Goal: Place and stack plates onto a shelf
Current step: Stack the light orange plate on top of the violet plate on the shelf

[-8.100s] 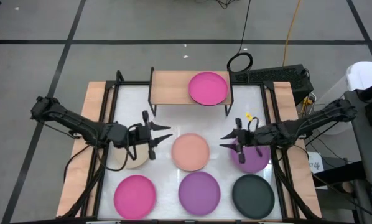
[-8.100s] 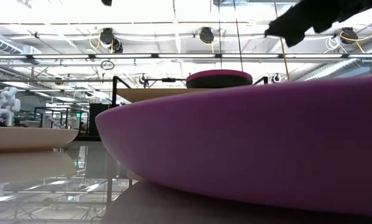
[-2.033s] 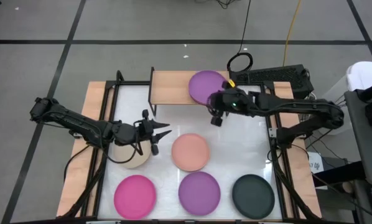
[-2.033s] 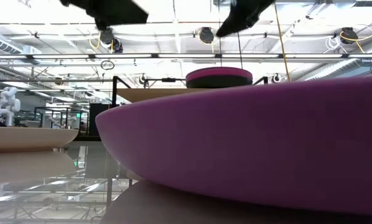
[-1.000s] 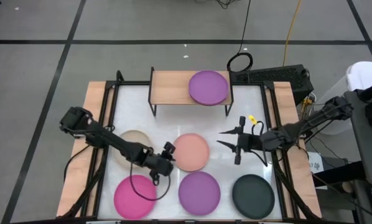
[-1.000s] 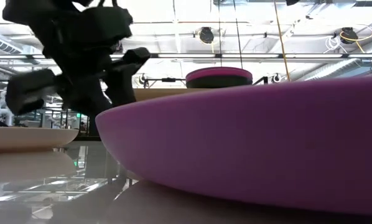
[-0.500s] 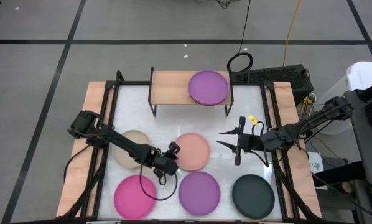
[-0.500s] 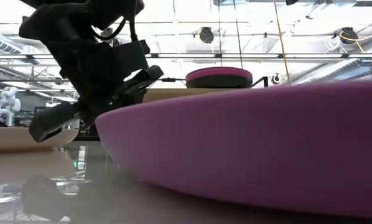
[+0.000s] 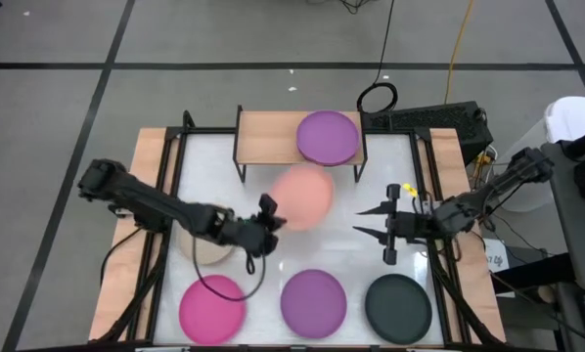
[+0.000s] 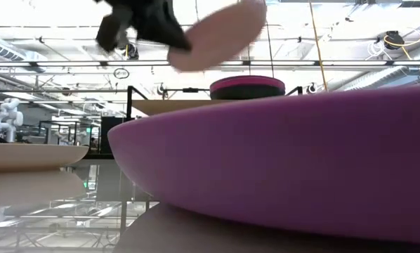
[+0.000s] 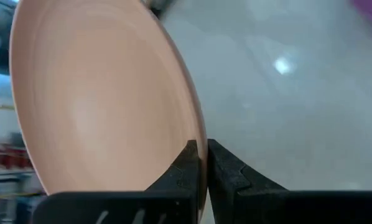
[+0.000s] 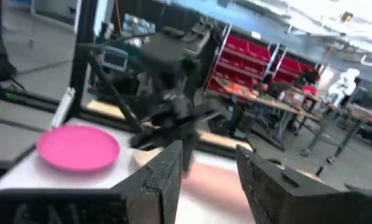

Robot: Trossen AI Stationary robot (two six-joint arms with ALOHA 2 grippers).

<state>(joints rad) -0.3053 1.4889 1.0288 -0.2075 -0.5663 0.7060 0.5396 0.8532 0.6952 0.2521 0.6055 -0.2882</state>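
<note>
My left gripper (image 9: 265,219) is shut on the peach plate (image 9: 302,196), which hangs in the air over the table's middle, in front of the shelf (image 9: 268,139). The low view shows this plate (image 10: 220,29) high up and tilted. The shelf's right half carries a stack with a purple plate (image 9: 327,137) on top. The beige plate (image 9: 209,251) lies flat on the table under my left arm. A magenta plate (image 9: 212,305), a purple plate (image 9: 314,298) and a dark plate (image 9: 398,304) lie flat along the near edge. My right gripper (image 9: 376,223) is open over the table's right part, touching nothing. My left gripper pinches the peach plate's rim (image 11: 200,140) between its two fingers (image 11: 187,163), one on each face. The fingers come from the table's left, slanting downward. The plate is lifted clear of the table and tilted, its free side (image 10: 256,10) higher than the held side.
The shelf's left half (image 9: 263,137) shows bare wood. Wooden side strips (image 9: 148,196) and black rails run along both sides of the white table top (image 9: 346,264). In the low view the near purple plate (image 10: 280,169) fills the foreground.
My left gripper reached the peach plate's left rim, took hold, then lifted it clear of the table and carried it toward the far edge and the shelf, tilting it. My right gripper drifted slightly toward the table's right edge, still open.
</note>
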